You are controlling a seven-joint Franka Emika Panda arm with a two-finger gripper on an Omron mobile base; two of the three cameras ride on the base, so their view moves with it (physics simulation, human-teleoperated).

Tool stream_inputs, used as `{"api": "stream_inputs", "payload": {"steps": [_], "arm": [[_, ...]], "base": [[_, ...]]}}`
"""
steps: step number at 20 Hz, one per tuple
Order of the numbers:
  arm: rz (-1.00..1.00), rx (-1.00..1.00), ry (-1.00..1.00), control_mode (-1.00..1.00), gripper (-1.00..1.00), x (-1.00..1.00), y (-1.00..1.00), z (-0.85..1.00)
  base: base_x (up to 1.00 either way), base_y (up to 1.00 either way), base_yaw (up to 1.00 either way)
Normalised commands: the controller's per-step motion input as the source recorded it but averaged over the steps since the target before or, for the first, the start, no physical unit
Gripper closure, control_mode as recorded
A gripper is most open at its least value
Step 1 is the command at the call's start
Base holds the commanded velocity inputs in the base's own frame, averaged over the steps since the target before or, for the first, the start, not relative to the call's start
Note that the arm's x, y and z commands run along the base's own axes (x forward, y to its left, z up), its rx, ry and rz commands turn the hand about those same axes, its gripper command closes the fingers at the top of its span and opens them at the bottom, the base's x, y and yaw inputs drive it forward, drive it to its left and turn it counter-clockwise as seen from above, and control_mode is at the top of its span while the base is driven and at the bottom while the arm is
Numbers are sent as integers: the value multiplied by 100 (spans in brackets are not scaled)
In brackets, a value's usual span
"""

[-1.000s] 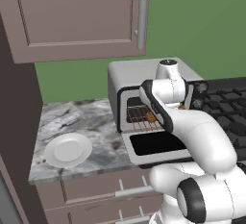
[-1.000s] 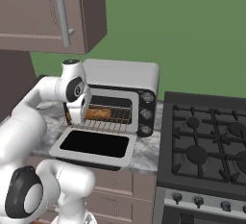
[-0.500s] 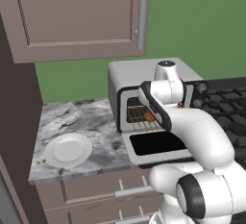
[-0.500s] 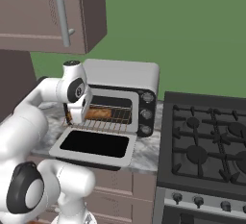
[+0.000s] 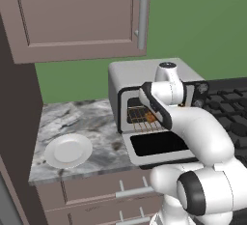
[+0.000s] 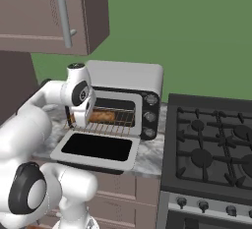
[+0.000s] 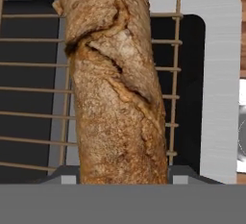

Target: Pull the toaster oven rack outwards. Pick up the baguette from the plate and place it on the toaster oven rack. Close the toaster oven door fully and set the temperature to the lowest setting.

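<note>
Marble counter (image 5: 77,122) bears plate (image 5: 68,150), seemingly bare.

No legible text, labels, brand marks, numbers or signs anywhere in the rendered kitchen, the toaster oven (image 6: 129,95) front and its knobs unmarked, the stove (image 6: 211,149) knobs too small to make out
</note>
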Motion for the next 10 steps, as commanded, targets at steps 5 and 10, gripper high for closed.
{"api": "stream_inputs", "payload": {"steps": [5,10], "arm": [[0,2,-3,-100,-100,9,0,-17],[0,1,-6,-100,-100,3,0,-1]], "base": [[0,0,0],[0,0,0]]}}
